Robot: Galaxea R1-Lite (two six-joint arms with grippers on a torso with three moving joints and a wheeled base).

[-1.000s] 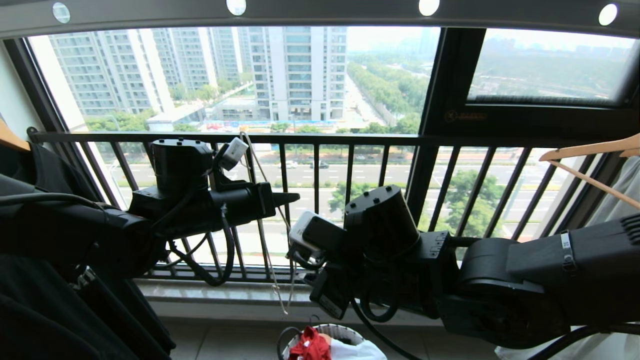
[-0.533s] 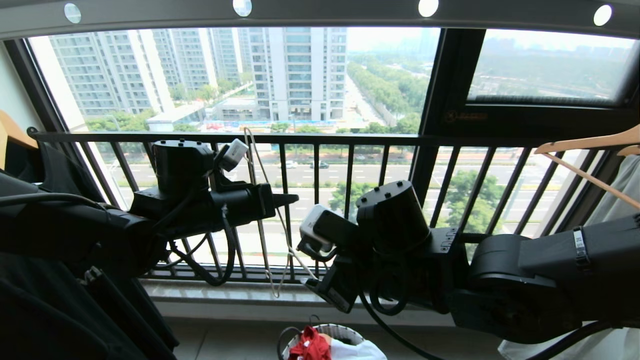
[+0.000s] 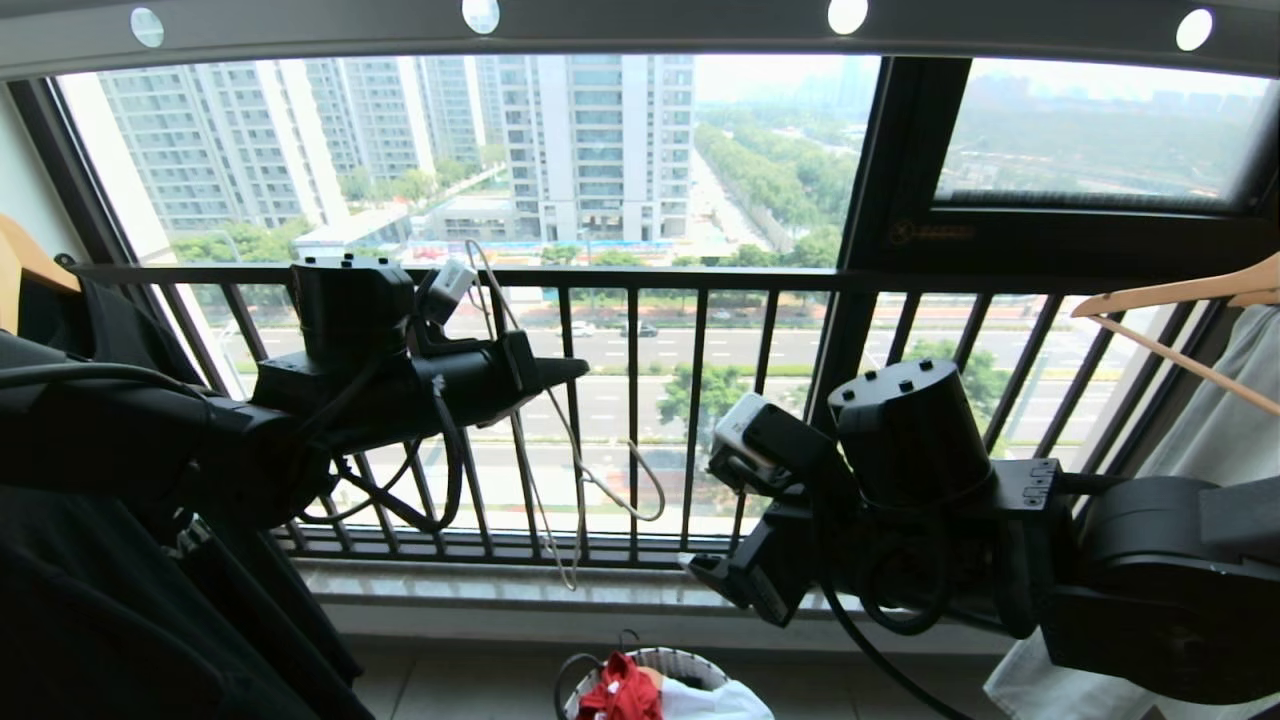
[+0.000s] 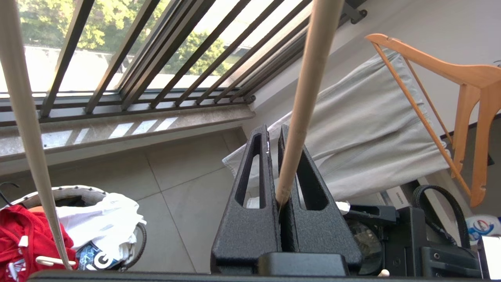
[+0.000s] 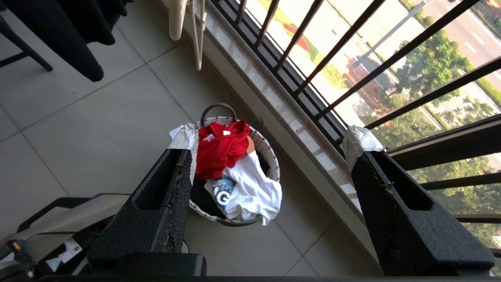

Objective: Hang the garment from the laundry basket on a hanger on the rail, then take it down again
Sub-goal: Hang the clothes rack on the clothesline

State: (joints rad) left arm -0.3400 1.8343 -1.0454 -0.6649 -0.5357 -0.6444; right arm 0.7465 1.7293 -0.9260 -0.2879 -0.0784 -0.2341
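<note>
The thin white wire hanger (image 3: 572, 450) hangs in front of the window bars, and my left gripper (image 3: 575, 368) is shut on its wire (image 4: 301, 102). My right gripper (image 3: 725, 580) is open and empty, lower and to the right, apart from the hanger. Through its spread fingers (image 5: 272, 137) I look down on the laundry basket (image 5: 267, 153) on the floor. The red garment (image 5: 219, 149) lies crumpled in the basket (image 3: 690, 660), also seen as a red heap (image 3: 620, 690) (image 4: 19, 239). The grey rail (image 3: 650, 25) with round holes runs overhead.
A white T-shirt (image 5: 250, 188) with a blue graphic shares the basket. A wooden hanger (image 3: 1180, 295) with a pale grey garment (image 4: 372, 129) hangs at the right. Black clothing (image 3: 100, 600) hangs at the left. The dark window railing (image 3: 640, 275) and stone sill (image 3: 480, 590) stand ahead.
My right gripper has opened, let go of the hanger and drawn away to the right. The hanger now hangs from the left gripper alone, which has lifted slightly.
</note>
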